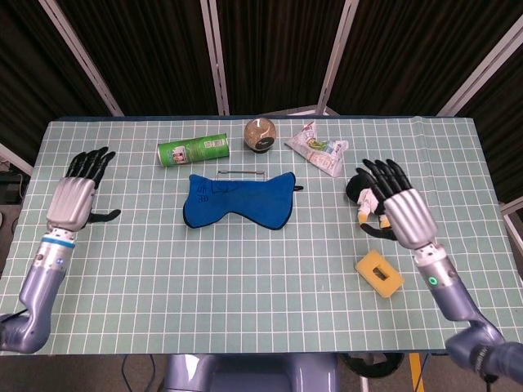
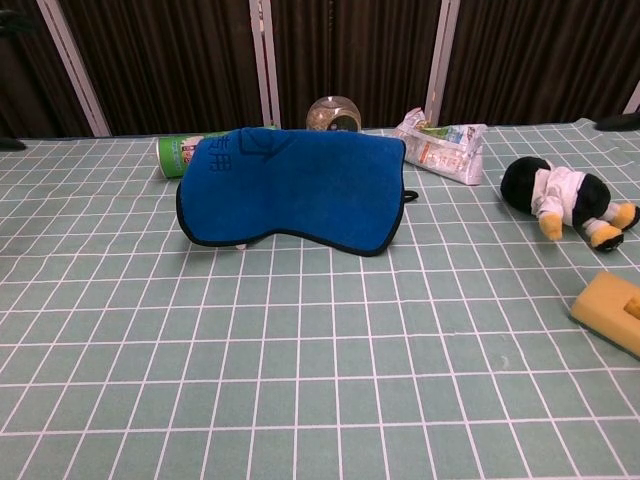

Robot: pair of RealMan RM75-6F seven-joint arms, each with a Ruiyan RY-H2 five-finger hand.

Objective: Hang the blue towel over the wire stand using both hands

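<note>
Blue towel [image 2: 292, 190] with dark edging, on a pale green white-gridded tablecloth [image 2: 300, 380]; green can [image 1: 193, 151], yellow sponge [image 1: 379, 273], black-and-white plush [image 2: 560, 198], feet perhaps orange.

The blue towel [image 1: 239, 203] hangs draped over the thin wire stand [image 1: 241, 172], mid-table, dark-edged.

The left hand [image 1: 72, 198] and right hand [image 1: 403, 211] have ribbed silver backs and black fingers. Blue-grey metallic arms follow; the left wrist wears a light-blue band, the right forearm a small green light.
</note>
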